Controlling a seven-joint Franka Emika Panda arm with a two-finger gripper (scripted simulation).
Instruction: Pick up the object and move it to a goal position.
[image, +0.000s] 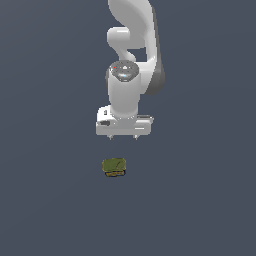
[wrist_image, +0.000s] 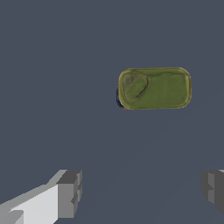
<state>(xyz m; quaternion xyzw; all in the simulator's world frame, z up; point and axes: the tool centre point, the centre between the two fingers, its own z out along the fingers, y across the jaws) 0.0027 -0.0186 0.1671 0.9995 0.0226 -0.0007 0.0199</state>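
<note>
The object (image: 114, 167) is a small flat block with an olive-green top and yellowish-brown sides, lying on the dark grey floor. In the wrist view the object (wrist_image: 154, 88) shows as a rounded green rectangle with an oval mark near one end. My gripper (image: 123, 136) hangs above the floor, behind the object in the exterior view and apart from it. The gripper (wrist_image: 142, 190) is open, with a wide gap between its grey fingertips (wrist_image: 70, 192) and nothing held.
The white arm (image: 131, 55) rises behind the gripper toward the top of the exterior view. A plain dark grey surface (image: 50, 200) lies all around the object.
</note>
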